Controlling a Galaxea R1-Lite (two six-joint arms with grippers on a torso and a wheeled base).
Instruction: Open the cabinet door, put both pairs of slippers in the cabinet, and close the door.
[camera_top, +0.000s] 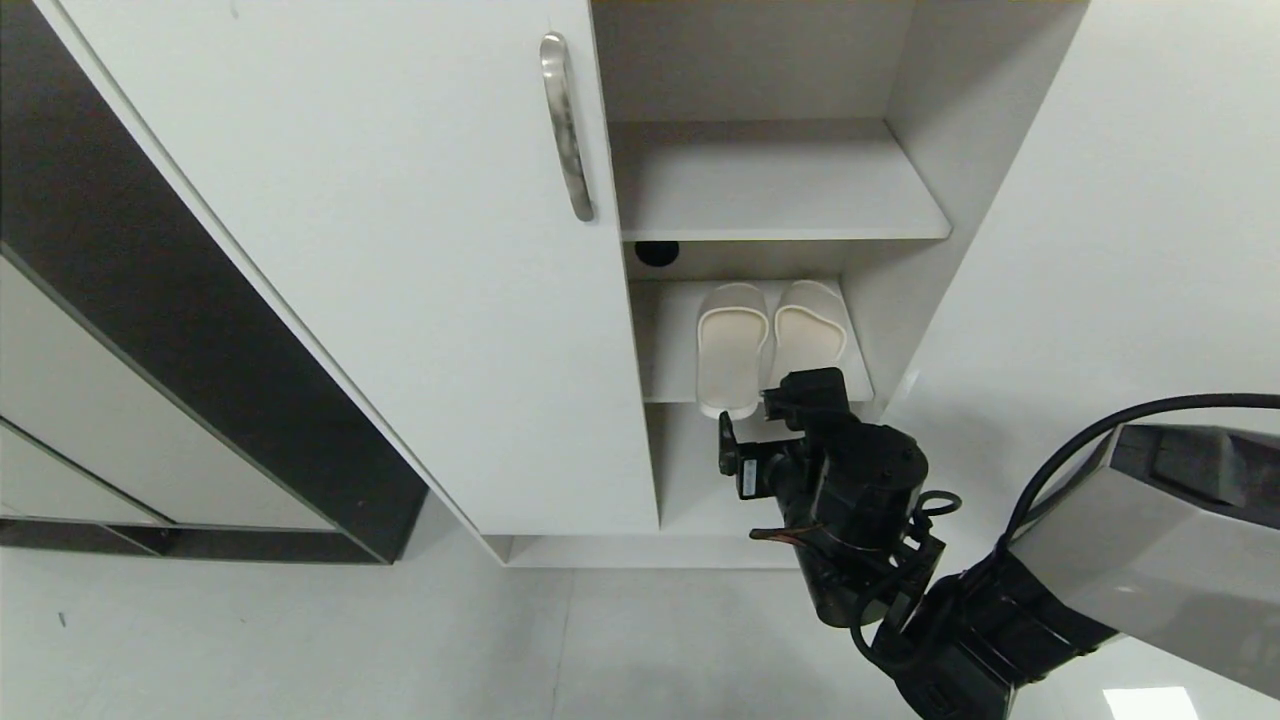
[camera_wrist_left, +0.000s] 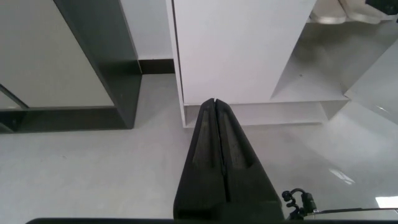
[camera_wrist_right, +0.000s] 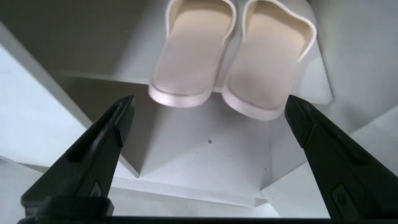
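Note:
The white cabinet stands with its right door swung open; its left door (camera_top: 400, 250), with a metal handle (camera_top: 567, 125), is shut. One cream pair of slippers (camera_top: 768, 340) lies side by side on the middle shelf (camera_top: 660, 340), heels hanging slightly over the front edge; the pair (camera_wrist_right: 230, 53) also fills the far part of the right wrist view. My right gripper (camera_top: 760, 425) hovers just in front of and below the heels, open and empty (camera_wrist_right: 208, 118). My left gripper (camera_wrist_left: 214, 106) is shut with nothing in it, low over the floor in front of the cabinet base.
The upper shelf (camera_top: 780, 190) and the bottom compartment (camera_top: 700, 490) hold nothing. The open right door panel (camera_top: 1100, 250) stands on the right. A dark panel (camera_top: 150, 300) borders the cabinet on the left. Pale floor (camera_top: 400, 640) lies in front.

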